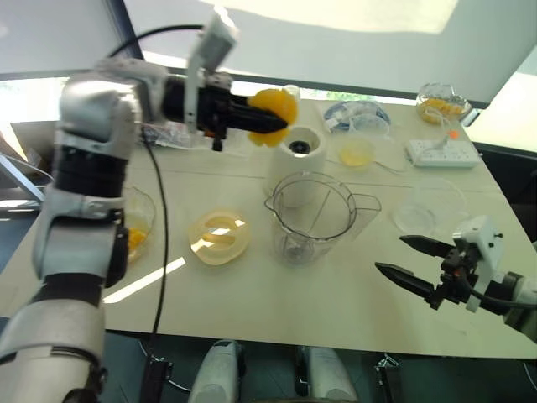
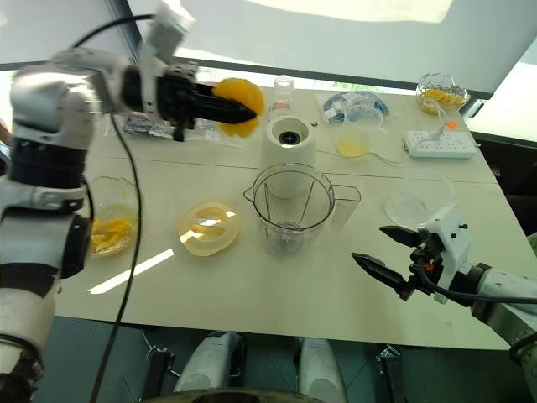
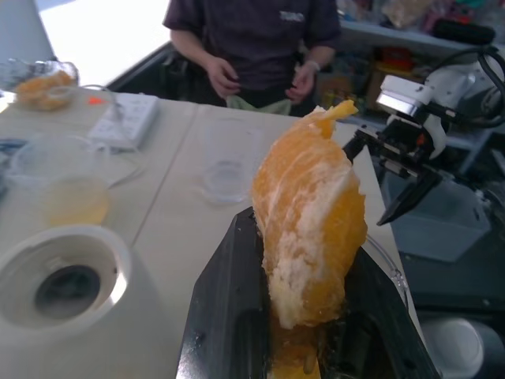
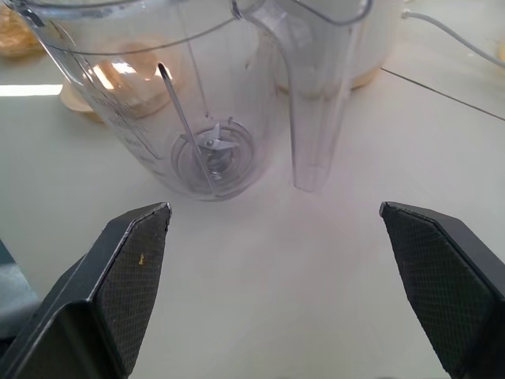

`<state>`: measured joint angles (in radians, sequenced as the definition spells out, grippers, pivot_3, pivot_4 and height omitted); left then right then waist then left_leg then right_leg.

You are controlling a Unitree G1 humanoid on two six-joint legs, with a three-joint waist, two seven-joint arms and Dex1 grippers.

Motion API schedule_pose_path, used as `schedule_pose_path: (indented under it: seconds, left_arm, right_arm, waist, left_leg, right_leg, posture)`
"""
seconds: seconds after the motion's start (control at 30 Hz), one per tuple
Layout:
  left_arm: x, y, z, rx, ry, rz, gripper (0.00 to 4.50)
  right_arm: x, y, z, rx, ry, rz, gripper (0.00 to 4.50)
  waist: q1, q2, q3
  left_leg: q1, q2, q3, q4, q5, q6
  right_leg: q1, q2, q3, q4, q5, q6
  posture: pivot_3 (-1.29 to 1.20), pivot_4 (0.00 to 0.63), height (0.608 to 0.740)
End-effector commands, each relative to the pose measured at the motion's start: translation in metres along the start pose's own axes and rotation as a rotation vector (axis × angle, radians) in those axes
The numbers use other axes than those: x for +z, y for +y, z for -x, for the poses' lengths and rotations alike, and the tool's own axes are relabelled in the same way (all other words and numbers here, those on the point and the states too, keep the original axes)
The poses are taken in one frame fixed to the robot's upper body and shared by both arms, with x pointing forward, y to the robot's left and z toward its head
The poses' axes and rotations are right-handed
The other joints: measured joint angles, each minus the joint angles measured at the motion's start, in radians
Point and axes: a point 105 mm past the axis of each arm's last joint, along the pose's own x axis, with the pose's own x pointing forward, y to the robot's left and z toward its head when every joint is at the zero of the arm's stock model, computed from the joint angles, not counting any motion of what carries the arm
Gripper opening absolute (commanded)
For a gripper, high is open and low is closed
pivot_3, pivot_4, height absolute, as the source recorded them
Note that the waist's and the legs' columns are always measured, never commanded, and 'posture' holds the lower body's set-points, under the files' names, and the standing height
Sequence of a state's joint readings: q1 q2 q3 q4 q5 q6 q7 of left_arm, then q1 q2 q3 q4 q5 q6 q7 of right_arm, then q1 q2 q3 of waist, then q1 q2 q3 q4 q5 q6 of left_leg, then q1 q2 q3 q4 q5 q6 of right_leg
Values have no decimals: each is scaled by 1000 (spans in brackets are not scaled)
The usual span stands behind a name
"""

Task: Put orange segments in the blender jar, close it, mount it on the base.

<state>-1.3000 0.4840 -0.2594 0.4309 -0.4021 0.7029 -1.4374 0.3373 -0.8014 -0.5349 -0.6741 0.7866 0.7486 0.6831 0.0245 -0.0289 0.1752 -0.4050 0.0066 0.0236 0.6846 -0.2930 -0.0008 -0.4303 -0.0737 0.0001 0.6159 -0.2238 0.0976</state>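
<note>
Here, the left gripper clamps an orange segment above the pale table.
The right gripper is spread apart near the blender jar; a person stands past the table's right end.

Clear glossy plastic blender jar, metal blade inside. Smooth white plastic blender base. Peeled orange segment: moist pulp, fibrous white pith. Pads of right gripper black, matt, cross-hatched. Pale matt tabletop.

An orange segment, veined with white pith, is pictured between black fingers; the jar is clear.
</note>
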Motion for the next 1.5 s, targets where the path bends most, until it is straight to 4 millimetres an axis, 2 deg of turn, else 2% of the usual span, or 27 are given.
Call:
schedule_pose_path:
  seconds: [0.03, 0.2, 0.3, 0.43, 0.6, 0.73, 0.8, 0.87, 1.03, 1.07, 1.17, 1.3, 1.5]
  left_arm:
    - [-8, -2, -23, -80, 94, -86, 662]
    - [-36, -6, -59, -149, 182, -154, 662]
    - [-46, -5, -68, -145, 210, -168, 662]
    - [-45, -5, -72, -146, 197, -178, 1925]
    - [-39, -4, -66, -127, 178, -200, 4473]
    - [-20, 1, -58, -51, 93, -209, 4473]
    - [3, 7, -48, 62, -60, -259, 4473]
    - [14, 10, -34, 157, -158, -259, 4473]
    - [11, 9, -7, 294, -207, -148, 4473]
    - [7, 3, 5, 307, -201, -211, 4473]
    - [-4, -16, 32, 317, -192, -206, 4473]
    - [-21, -35, 48, 360, -174, -156, 4473]
    - [-36, -49, 62, 447, -147, -99, 4473]
  right_arm:
    - [12, 8, 4, -35, -52, 56, 4500]
    - [11, 15, 4, -67, -71, 46, 4500]
    - [12, 18, 4, -70, -75, 47, 4500]
    - [15, 15, 5, -90, -80, 56, 4500]
    - [15, 14, 5, -89, -73, 56, 4500]
    - [14, 10, 2, -87, -67, 57, 4500]
    - [14, 3, 1, -128, -75, 55, 4500]
    - [10, -5, 1, -174, -71, 55, 4500]
    - [-3, -25, 5, -324, -72, 41, 4500]
    - [-7, -35, 6, -392, -72, 41, 4500]
    - [-22, -56, 9, -536, -46, 62, 4500]
    - [-38, -95, 8, -740, -21, 52, 4500]
    - [-38, -158, -5, -935, -28, 65, 4500]
  waist:
    - [-10, 1, 0]
    - [-14, 2, 1]
    - [-13, 2, 1]
    - [-11, 2, 0]
    - [-11, 2, 0]
    - [-12, 2, 0]
    - [-12, 2, 0]
    - [-12, 2, 0]
    - [-12, 4, 0]
    - [-12, 4, 0]
    - [-20, 5, -1]
    - [-20, 5, 0]
    - [-33, 6, 0]
  left_leg:
    - [0, 1, -1, 0, 0, 0]
    - [0, 3, -2, 0, 0, 0]
    - [0, 3, -2, 0, 0, 0]
    - [0, 4, -2, 0, 0, 0]
    - [0, 4, -2, 0, 0, 0]
    - [0, 4, -2, 0, 0, 0]
    - [0, 4, -2, 0, 0, 0]
    - [1, 6, -3, 0, 0, 0]
    - [2, 6, -3, 0, 0, 0]
    - [2, 7, -3, 0, 0, 0]
    - [5, 9, -2, 0, 0, 0]
    - [11, 9, 2, -1, 0, 0]
    - [16, 7, 5, 0, 1, -1]
  right_leg:
    - [0, 1, 0, 0, 0, 0]
    - [0, 3, 1, 0, 0, -1]
    - [0, 3, 1, 1, 0, -1]
    - [0, 4, 1, 1, 0, -1]
    - [0, 4, 1, 1, 0, -1]
    - [0, 4, 1, 1, 0, -1]
    - [0, 4, 1, 1, 0, -1]
    - [0, 4, 2, 1, 0, -1]
    - [0, 6, 2, 3, 2, 3]
    - [0, 7, 2, 4, 2, 3]
    - [0, 9, 6, 6, 2, 0]
    - [1, 9, 11, 10, 0, -3]
    - [5, 11, 20, 11, 2, -4]
  posture:
    - [0, 150, 740]
    - [0, 150, 740]
    - [0, 150, 740]
    - [0, 150, 740]
    - [0, 150, 740]
    - [0, 150, 740]
    - [0, 150, 740]
    - [0, 150, 740]
    - [0, 150, 740]
    - [0, 150, 740]
    - [0, 150, 740]
    - [0, 150, 740]
    - [0, 150, 740]
